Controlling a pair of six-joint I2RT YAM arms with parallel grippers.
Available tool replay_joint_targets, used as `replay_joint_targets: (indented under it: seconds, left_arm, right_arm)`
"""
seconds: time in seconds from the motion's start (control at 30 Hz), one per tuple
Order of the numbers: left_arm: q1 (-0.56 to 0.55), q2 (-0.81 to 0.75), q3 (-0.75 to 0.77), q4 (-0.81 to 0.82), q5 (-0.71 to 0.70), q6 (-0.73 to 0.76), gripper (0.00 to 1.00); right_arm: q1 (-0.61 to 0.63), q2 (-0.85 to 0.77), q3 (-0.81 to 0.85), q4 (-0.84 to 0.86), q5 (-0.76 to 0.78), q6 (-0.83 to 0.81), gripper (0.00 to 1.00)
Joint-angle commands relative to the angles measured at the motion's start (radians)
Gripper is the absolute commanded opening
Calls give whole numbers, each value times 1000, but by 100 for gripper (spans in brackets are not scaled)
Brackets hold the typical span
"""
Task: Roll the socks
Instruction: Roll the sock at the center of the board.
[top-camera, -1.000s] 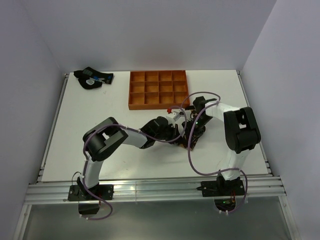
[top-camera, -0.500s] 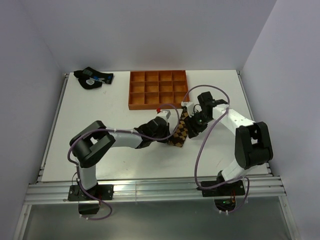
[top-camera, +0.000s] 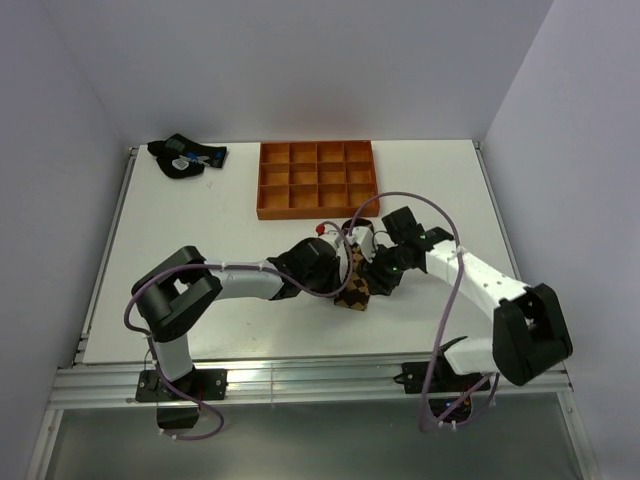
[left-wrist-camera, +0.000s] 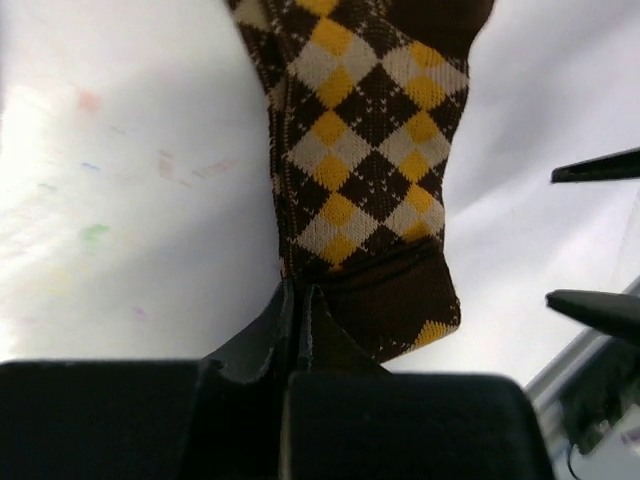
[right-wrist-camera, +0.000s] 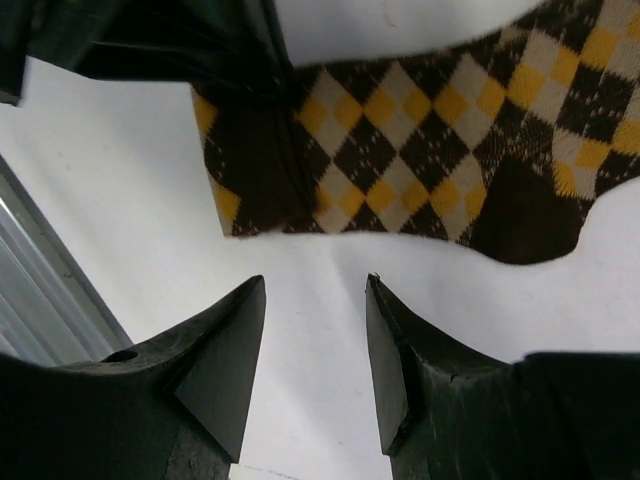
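The brown-and-yellow argyle sock lies on the white table between the two arms. My left gripper is shut on its dark cuff edge; in the left wrist view the closed jaws pinch the cuff and the sock stretches away from them. My right gripper is open and empty just to the sock's right. In the right wrist view its fingertips stand apart just short of the sock's edge. The short black ankle sock with white stripes is not visible.
An orange compartment tray stands behind the sock. A dark sock bundle with blue and white marks lies at the back left corner. The metal rail of the table's near edge runs in front.
The right arm has swung out to the right and risen, and its gripper now sits beside the sock. The sock has shifted slightly toward the near edge, still held by the left gripper.
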Motion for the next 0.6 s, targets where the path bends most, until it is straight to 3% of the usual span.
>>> replay_joint_targets:
  seconds: [0.0, 0.3, 0.57]
  left_arm:
    - [-15, 38, 20, -84, 128, -7, 0]
    - [-14, 68, 58, -147, 159, -50, 0]
    - [-12, 93, 47, -106, 189, -70, 0]
  right_arm:
    - [64, -117, -70, 89, 37, -67, 52]
    - [85, -232, -153, 176, -47, -88, 51]
    - [1, -349, -165, 189, -154, -112, 49]
